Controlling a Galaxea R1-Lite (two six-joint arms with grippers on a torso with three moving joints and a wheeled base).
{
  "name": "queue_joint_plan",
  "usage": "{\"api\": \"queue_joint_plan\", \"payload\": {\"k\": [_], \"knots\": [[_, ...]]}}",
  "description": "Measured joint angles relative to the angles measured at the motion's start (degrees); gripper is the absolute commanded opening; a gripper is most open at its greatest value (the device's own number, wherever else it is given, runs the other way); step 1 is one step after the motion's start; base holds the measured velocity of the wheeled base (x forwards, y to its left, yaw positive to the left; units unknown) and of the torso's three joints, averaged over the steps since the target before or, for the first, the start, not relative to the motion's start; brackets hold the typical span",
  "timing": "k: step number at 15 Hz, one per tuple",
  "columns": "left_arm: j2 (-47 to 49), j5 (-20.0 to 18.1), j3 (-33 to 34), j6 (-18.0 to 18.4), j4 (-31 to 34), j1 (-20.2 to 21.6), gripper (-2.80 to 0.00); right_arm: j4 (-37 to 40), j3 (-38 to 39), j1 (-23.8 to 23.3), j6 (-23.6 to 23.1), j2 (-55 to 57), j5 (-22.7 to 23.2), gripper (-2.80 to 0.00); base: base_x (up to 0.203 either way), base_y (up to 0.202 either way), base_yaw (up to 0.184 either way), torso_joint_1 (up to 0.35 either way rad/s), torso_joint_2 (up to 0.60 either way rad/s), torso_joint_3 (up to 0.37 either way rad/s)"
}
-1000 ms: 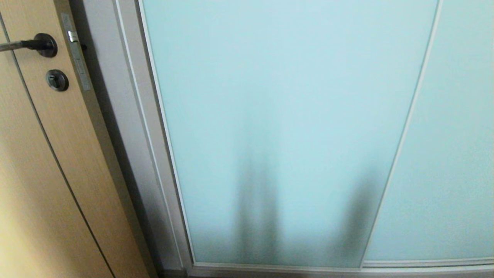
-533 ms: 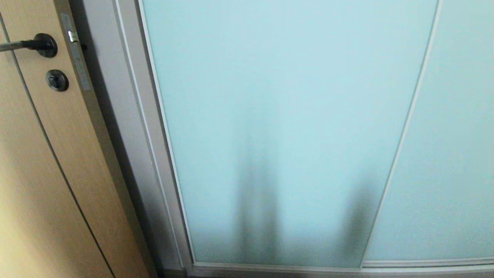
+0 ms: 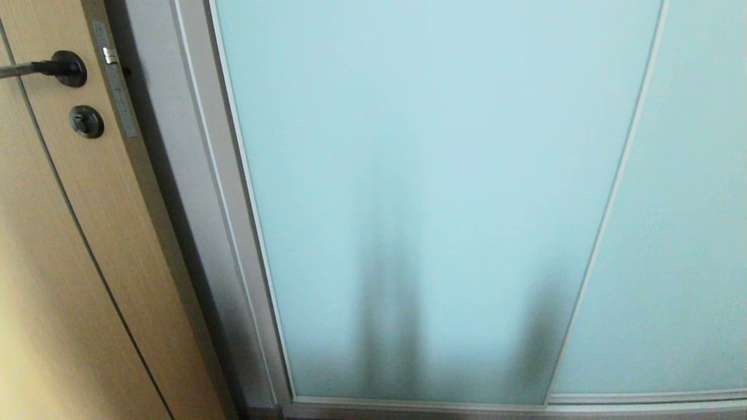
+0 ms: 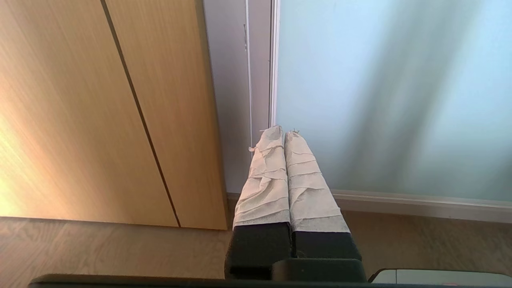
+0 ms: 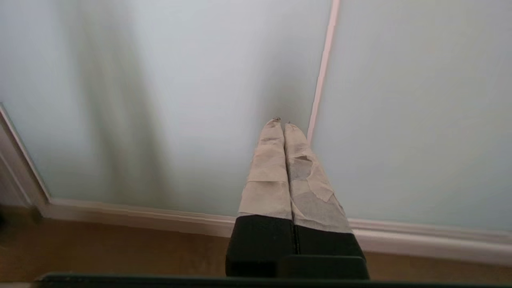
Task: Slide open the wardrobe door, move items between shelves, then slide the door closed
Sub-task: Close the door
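Nothing has shifted since earlier: we log sliding wardrobe door [image 3: 432, 192] shut, frame centre; left gripper [image 4: 284, 134] and right gripper [image 5: 282, 122] closed, empty.

A tan wooden door [image 3: 64, 233] fills the left of the frame, with a dark lever handle [image 3: 55, 67] at upper left, a round lock [image 3: 86, 121] just below it and a metal lock plate [image 3: 115, 76] along its edge. A grey frame post [image 3: 175, 175] stands beside it. Wood-grain floor [image 4: 100, 248] lies below, warm light falling across the door.
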Motion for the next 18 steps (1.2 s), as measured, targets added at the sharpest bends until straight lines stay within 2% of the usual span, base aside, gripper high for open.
{"api": "queue_joint_plan", "payload": {"k": [5,18], "knots": [[0.0,0.0,0.0,0.0,0.0,0.0,-2.80,0.0,0.0,0.0,2.6,-0.2,-0.1,-2.80,0.000,0.000,0.000,0.000,0.00,0.000],[0.0,-0.1,0.0,0.4,0.0,0.0,-2.80,0.1,0.0,0.0,2.7,-0.2,-0.1,-2.80,0.000,0.000,0.000,0.000,0.00,0.000]]}}
